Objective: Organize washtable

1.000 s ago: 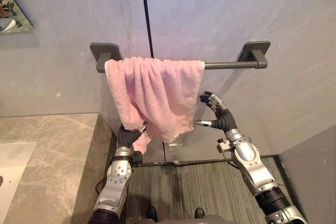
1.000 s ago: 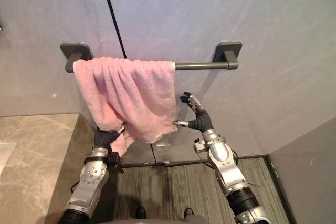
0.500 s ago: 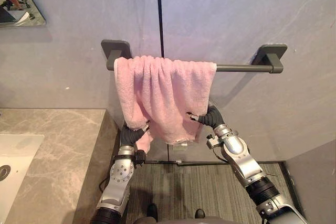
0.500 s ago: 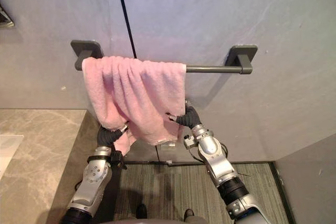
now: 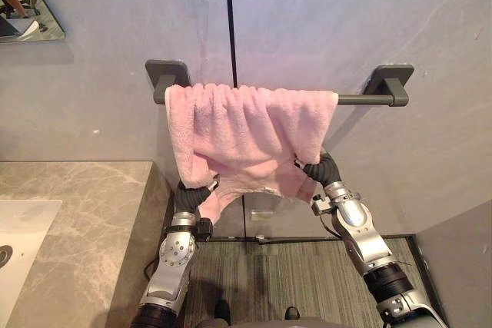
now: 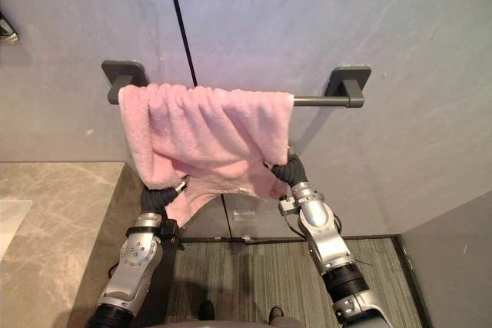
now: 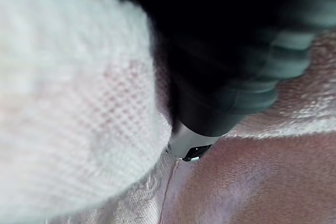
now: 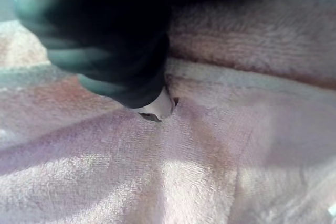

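You face a grey wall (image 5: 346,21) with a dark vertical seam, a stone counter (image 5: 77,205) and a white sink (image 5: 19,228) at lower left. The pink towel (image 5: 246,124) hangs over the dark bar (image 5: 369,99). Its long axis runs along the bar, from the left bracket almost to the right one, and its hem hangs downward. Your left hand (image 5: 191,196) reaches up under the towel's lower left corner. Your right hand (image 5: 323,170) is raised into the lower right corner. Both are in the cloth, and each grips it.
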